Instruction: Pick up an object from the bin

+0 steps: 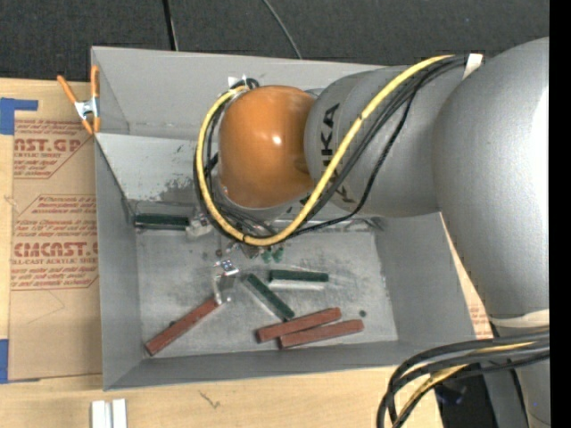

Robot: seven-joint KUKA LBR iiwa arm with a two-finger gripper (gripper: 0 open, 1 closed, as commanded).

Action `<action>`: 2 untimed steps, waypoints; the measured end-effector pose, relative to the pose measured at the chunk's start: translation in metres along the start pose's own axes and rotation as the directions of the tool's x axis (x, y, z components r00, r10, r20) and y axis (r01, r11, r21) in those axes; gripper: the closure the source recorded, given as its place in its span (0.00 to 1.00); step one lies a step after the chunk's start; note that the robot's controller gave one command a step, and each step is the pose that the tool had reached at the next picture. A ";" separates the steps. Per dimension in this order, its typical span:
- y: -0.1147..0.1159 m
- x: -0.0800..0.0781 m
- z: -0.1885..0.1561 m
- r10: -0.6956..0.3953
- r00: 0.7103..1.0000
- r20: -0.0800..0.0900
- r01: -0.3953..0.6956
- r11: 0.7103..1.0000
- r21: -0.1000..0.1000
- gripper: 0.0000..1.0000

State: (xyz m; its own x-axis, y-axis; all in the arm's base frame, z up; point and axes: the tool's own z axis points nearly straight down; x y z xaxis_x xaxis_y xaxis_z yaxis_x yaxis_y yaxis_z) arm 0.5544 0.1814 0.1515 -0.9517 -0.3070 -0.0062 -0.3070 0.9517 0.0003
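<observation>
Grey metal bin (114,239), seen from above: the arm (401,150) comes in from your right, its orange cover (263,145) hanging over the back half of the floor with yellow and black cables (357,130) looped round it.

Below that cover you see the gripper (225,279), its metal tip low over the left-centre of the bin floor. Whether it is open or closed you cannot tell; the cover hides most of it and the tip is small.

Nearest to it lies the long red-brown stick (183,326). The stick's long axis runs on a slant, its lower end pointing at the bin's front-left corner and its upper end pointing up and right, just beside the gripper's tip and possibly touching it. Nothing is visibly clamped.

Just right of the gripper lies a slanted dark green stick (270,297), which runs from upper left down to lower right. Above that, a level green stick (299,277) lies almost straight across. Near the front wall a pair of red-brown sticks (310,326) lies side by side, touching and tilted slightly up to the right. Well apart, against the back-left slope, rests a far green stick (161,223), lying level.
</observation>
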 end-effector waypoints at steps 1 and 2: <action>-0.001 0.049 0.072 -0.090 0.996 -0.004 0.090 0.996 -0.002 1.00; -0.001 0.049 0.072 -0.090 0.996 -0.003 0.090 0.996 -0.002 1.00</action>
State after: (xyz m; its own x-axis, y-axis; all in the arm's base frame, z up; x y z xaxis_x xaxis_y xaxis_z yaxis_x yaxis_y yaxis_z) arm 0.5090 0.1655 0.0795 -0.9202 -0.3915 -0.0027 -0.3915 0.9202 0.0017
